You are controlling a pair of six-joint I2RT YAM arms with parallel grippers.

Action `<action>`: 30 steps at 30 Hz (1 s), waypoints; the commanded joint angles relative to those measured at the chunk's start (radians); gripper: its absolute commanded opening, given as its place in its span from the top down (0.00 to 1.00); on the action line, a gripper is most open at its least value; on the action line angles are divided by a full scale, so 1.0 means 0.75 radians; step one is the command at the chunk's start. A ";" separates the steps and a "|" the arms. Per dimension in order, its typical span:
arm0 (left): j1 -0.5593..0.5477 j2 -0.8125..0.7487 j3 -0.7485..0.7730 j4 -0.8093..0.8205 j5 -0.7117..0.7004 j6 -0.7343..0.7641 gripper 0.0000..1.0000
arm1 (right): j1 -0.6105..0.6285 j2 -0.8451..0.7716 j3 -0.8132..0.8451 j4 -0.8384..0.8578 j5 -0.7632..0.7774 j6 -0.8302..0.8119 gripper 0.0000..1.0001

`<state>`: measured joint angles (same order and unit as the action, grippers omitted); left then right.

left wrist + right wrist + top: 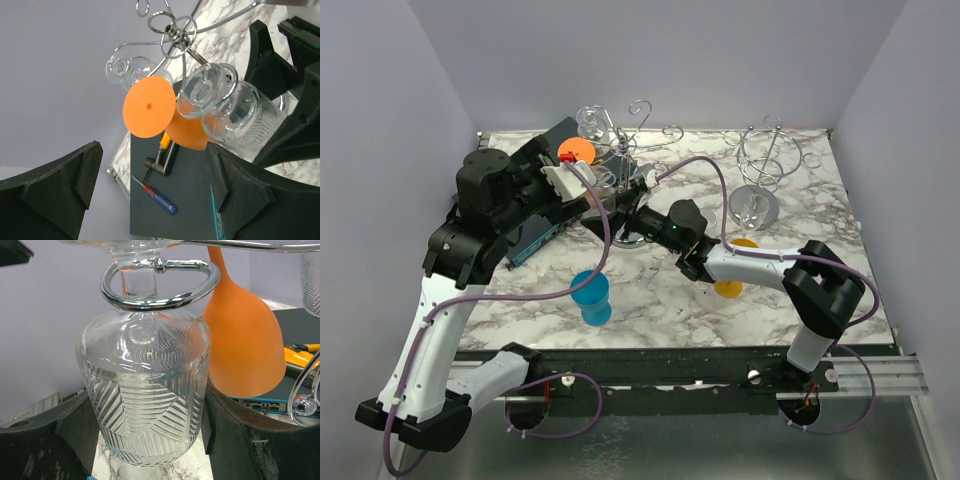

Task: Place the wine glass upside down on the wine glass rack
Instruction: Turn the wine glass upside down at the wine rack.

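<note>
Marble table [660, 290], and the wine glass [142, 390] hangs upside down, stem in the ring of the wine glass rack [155, 304], so the right gripper [147, 412] clamped on its bowl should release gently and pull straight back, while the left gripper [150, 187] is wide open, empty.

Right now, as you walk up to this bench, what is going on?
The right end effector grips the bowl of a clear glass that hangs upside down, its stem inside a ring of the rack. The left end effector is open and holds nothing, close to the same rack, where an orange glass hangs too. A blue glass waits on the table.
</note>
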<state>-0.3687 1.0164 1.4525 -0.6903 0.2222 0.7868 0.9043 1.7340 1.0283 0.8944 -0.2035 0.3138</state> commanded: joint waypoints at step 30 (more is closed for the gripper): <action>-0.001 0.015 -0.096 0.093 -0.004 -0.057 0.12 | -0.019 -0.060 -0.209 0.257 0.105 -0.043 0.56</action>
<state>-0.3687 1.0218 1.3922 -0.6506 0.2375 0.7616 0.9009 1.7050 0.9077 1.0500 -0.1608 0.2611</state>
